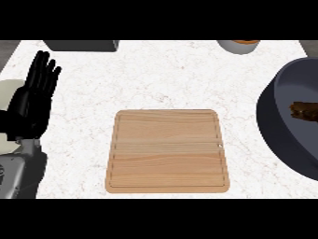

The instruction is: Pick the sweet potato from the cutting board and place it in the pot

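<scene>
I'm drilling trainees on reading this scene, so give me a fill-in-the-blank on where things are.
The sweet potato is held over the ____.
The cutting board carries ____.
The empty hand in view is the robot's ____ one.
Missing words: pot; nothing; left.

Head view looks steeply down onto counter [154, 79].

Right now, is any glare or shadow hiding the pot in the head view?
Head view: no glare, the light is even; the pot is dark inside, yet the sweet potato shows over it; the head view's right edge cuts off both.
</scene>
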`<act>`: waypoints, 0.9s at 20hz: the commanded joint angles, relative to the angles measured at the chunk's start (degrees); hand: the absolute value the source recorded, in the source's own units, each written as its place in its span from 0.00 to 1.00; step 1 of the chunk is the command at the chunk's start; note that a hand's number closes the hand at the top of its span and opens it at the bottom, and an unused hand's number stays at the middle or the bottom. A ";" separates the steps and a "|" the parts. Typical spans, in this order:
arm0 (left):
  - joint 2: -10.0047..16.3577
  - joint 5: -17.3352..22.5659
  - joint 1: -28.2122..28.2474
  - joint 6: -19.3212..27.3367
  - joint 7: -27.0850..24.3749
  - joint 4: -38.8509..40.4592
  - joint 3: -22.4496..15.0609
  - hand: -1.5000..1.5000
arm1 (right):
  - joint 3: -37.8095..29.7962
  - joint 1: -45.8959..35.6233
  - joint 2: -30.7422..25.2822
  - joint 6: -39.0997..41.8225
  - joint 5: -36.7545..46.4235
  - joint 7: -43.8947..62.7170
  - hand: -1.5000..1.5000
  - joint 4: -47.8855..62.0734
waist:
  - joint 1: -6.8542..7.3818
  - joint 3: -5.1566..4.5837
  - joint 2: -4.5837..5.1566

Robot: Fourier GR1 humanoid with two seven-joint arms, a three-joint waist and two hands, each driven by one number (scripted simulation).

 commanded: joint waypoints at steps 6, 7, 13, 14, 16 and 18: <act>0.97 0.57 -2.33 -1.07 1.38 0.93 1.11 0.50 | -1.64 -5.07 -0.29 0.45 -6.73 -17.09 0.00 13.27 | -0.06 0.32 0.12; 0.01 -1.30 -0.77 0.93 1.92 -0.82 -0.05 0.50 | -1.86 -4.26 1.83 1.23 -8.63 -15.18 0.00 8.60 | -0.34 0.29 -0.09; 2.13 1.29 2.35 -2.63 -1.55 0.87 3.11 0.50 | -7.70 -2.33 5.05 5.16 -19.32 -13.42 0.00 1.52 | -1.04 0.19 -0.37; 0.39 -0.71 -0.02 -0.12 0.36 0.65 1.03 0.50 | -10.27 -4.51 3.04 5.35 -21.43 -15.09 0.00 4.84 | -0.87 0.27 -0.18; 0.38 1.00 1.11 -1.55 -0.55 -0.02 1.74 0.50 | -12.50 -5.52 3.51 6.84 -24.85 -13.76 0.00 6.37 | -0.55 0.27 -0.17; 1.23 0.21 -0.54 -0.61 0.85 0.82 2.41 0.50 | -14.53 -4.55 1.38 9.85 -28.01 -11.65 0.00 3.98 | -1.01 0.24 -0.21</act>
